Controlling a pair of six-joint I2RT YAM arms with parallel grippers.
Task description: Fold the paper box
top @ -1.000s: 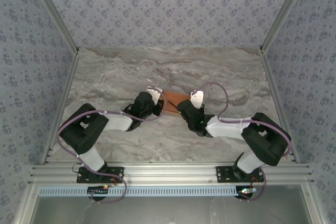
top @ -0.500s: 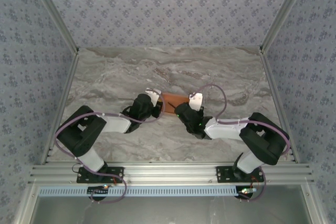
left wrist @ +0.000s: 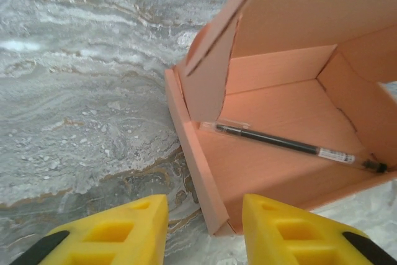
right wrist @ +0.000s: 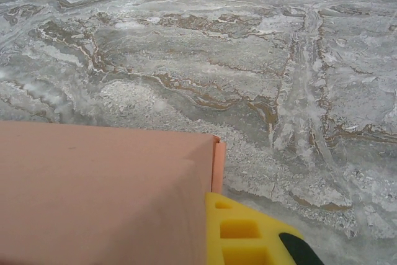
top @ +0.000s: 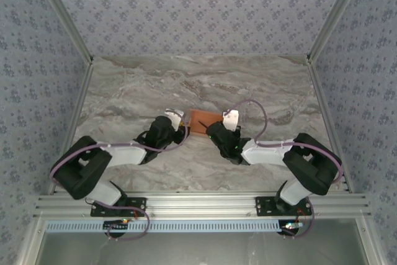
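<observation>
We can read no text, label, brand, number or sign in any view. The slim clear-barrelled pen with black ink (left wrist: 291,144) lies inside the salmon-orange thin card box (left wrist: 273,178), just beyond the left pincer (left wrist: 205,228). Whether its barrel bears any marking is too small for us to tell.
</observation>
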